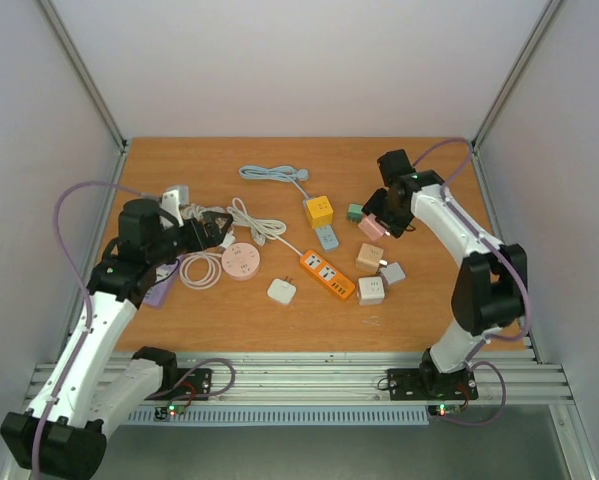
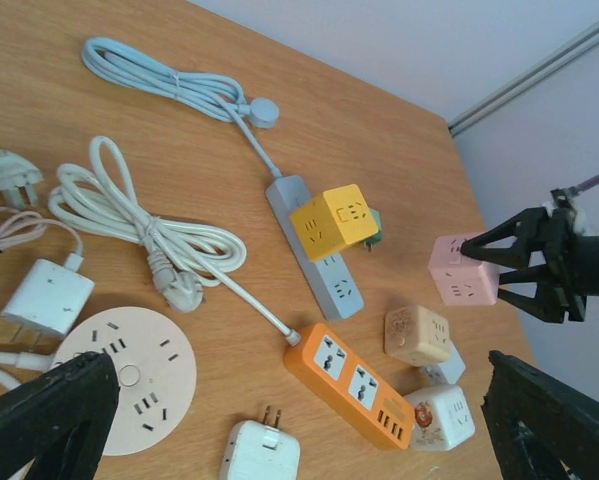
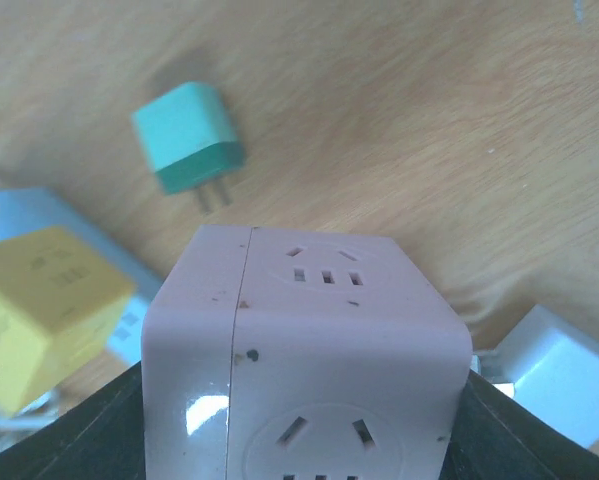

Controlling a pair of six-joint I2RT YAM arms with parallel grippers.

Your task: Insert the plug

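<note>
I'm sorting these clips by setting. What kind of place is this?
Most likely a robot lab test cell, not a home: a wooden table boxed in by plain white panels, a metal rail along its near edge, and plug adapters laid out, a pink socket cube held in the right fingers.

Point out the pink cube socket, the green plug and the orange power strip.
pink cube socket (image 3: 314, 290): right wrist view, on its upper face.
green plug (image 3: 187, 138): right wrist view, on its body.
orange power strip (image 2: 349, 385): left wrist view, middle of its top face.

Wooden table carries an orange power strip, round pink socket, white cable and green adapter
</note>
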